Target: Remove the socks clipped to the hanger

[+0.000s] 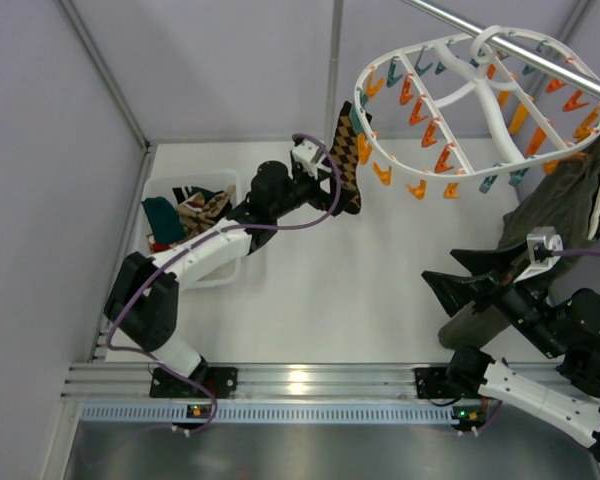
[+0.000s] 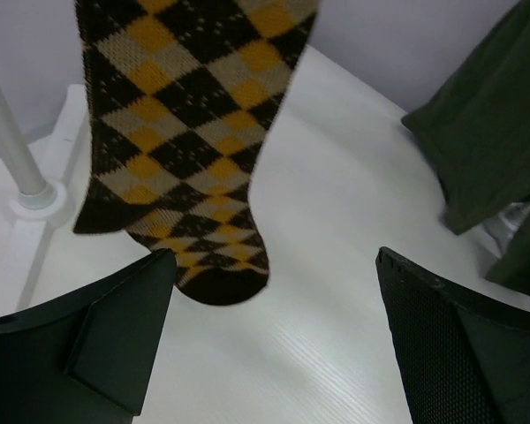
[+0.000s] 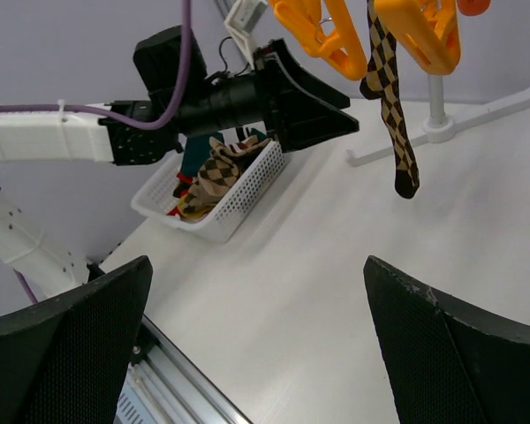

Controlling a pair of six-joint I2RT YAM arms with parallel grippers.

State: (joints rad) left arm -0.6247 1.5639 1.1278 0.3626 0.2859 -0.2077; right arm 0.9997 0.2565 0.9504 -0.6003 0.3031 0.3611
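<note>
One brown-and-yellow argyle sock hangs from a clip at the left end of the white oval hanger. My left gripper is open right beside the sock's lower part. In the left wrist view the sock dangles just beyond the gripper, its toe near the left finger and nothing between the jaws. My right gripper is open and empty, raised at the right. In the right wrist view it faces the sock, which hangs from a teal clip. More socks lie in the basket.
A white basket stands at the left of the table. The hanger hangs from a metal rail, and its other orange and teal clips hold nothing. A dark green garment hangs at the right. A stand pole rises at the back.
</note>
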